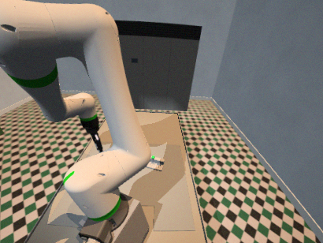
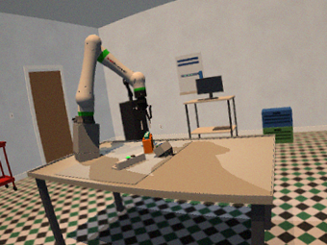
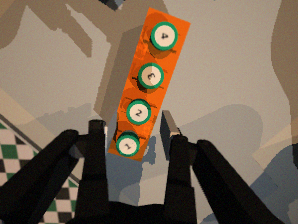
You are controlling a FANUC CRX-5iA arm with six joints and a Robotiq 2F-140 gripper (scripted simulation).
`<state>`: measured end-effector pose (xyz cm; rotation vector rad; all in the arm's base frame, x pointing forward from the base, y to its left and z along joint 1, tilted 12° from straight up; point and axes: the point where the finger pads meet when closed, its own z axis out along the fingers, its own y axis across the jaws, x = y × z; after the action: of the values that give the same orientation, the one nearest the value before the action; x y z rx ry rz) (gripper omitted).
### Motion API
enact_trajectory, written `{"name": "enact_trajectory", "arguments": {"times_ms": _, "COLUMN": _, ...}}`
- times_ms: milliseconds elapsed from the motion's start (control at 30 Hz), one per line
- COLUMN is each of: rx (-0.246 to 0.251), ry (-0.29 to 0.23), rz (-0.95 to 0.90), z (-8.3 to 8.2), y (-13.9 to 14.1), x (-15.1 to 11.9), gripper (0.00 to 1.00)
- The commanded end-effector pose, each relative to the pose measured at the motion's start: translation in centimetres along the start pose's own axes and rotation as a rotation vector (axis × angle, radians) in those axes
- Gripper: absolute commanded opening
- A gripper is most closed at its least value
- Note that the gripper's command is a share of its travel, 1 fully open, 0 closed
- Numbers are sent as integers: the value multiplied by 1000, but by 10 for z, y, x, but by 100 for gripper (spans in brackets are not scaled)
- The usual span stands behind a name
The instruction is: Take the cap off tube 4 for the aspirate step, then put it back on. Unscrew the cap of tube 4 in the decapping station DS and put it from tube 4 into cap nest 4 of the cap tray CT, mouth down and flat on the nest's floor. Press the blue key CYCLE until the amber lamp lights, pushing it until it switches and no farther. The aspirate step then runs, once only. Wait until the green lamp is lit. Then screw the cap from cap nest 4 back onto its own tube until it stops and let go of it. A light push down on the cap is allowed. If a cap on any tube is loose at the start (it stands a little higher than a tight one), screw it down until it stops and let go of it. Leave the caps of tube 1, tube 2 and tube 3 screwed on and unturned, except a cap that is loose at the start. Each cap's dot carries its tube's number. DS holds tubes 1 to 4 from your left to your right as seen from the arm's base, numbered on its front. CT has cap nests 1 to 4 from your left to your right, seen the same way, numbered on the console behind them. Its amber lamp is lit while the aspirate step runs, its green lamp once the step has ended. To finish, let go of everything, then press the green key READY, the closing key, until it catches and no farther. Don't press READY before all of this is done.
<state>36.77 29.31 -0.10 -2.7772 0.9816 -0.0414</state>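
In the wrist view the orange decapping station DS (image 3: 150, 82) lies slanted below me and holds four green caps with white numbered dots. Cap 4 (image 3: 164, 36) is at the far end, then cap 3 (image 3: 151, 76), cap 2 (image 3: 138, 111) and cap 1 (image 3: 127, 145) nearest. All four caps sit on their tubes. My gripper (image 3: 139, 118) hovers above the cap 1 end. Its fingers stand apart on either side of the block and hold nothing. In the exterior view the gripper (image 2: 147, 113) hangs above the station (image 2: 148, 144).
A low grey unit (image 2: 129, 161) and a dark box (image 2: 164, 149) stand on the mat beside the station. A small console with a green light (image 1: 156, 162) shows past the arm's elbow in the top view. The arm hides the station there.
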Motion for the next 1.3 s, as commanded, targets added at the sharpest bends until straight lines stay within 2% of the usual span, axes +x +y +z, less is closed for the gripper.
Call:
{"name": "enact_trajectory", "arguments": {"times_ms": 0, "rx": -3, "ry": -40, "rz": -22, "z": 1, "y": -1, "x": -1, "gripper": 35}}
{"name": "enact_trajectory", "arguments": {"times_ms": 67, "rx": -3, "ry": -40, "rz": -22, "z": 1, "y": -1, "x": -1, "gripper": 35}}
{"name": "enact_trajectory", "arguments": {"times_ms": 467, "rx": -3, "ry": -40, "rz": -22, "z": 36, "y": -1, "x": -2, "gripper": 35}}
{"name": "enact_trajectory", "arguments": {"times_ms": 1267, "rx": -3, "ry": -40, "rz": -22, "z": 44, "y": -1, "x": -2, "gripper": 35}}
